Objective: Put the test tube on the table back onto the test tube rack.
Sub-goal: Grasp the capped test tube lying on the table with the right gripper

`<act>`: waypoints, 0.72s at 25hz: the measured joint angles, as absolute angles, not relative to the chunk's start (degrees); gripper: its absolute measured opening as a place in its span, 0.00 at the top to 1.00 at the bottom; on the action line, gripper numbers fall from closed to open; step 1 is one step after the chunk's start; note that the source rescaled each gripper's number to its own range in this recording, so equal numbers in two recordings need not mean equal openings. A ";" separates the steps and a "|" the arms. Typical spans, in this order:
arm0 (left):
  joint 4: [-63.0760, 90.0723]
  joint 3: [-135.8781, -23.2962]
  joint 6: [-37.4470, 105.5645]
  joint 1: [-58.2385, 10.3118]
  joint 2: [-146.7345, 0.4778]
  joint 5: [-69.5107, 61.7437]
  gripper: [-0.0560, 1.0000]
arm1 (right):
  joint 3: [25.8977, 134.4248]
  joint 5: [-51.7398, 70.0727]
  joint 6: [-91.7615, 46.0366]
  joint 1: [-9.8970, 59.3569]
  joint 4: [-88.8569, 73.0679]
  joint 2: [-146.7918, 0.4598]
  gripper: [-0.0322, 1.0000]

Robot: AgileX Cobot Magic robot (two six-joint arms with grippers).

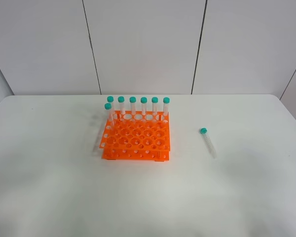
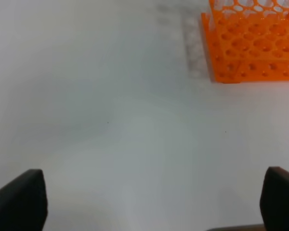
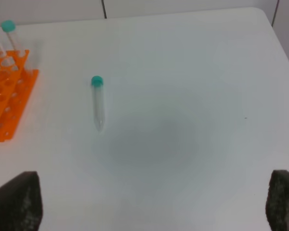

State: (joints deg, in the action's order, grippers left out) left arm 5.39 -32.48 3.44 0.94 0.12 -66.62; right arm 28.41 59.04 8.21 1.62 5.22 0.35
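The test tube point(image 1: 207, 141) lies flat on the white table point(image 1: 49, 187), to the right of the rack, teal cap toward the back. The right wrist view shows it too point(image 3: 97, 102). The orange test tube rack point(image 1: 135, 138) stands at the table's middle with several teal-capped tubes point(image 1: 138, 106) upright along its back row and one at its left side. No arm shows in the exterior high view. My left gripper point(image 2: 151, 204) is open and empty, hovering over bare table short of the rack point(image 2: 253, 43). My right gripper point(image 3: 149, 204) is open and empty, well short of the tube.
A white panelled wall point(image 1: 148, 44) stands behind the table. The rack's corner point(image 3: 7, 96) shows in the right wrist view. The table's right edge point(image 1: 293, 118) runs well to the right of the lying tube.
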 joint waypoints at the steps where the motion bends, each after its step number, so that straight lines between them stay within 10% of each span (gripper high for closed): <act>1: 5.39 -32.48 3.44 0.94 0.12 -66.62 0.00 | 28.41 59.04 8.21 1.62 5.22 0.35 0.00; 18: 5.39 -32.48 3.44 0.94 0.12 -66.62 0.00 | 28.74 58.88 8.21 1.62 4.45 0.35 0.00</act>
State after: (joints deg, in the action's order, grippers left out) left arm 5.39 -32.48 3.44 0.94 0.12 -66.62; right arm 28.74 58.88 8.21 1.62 4.45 0.35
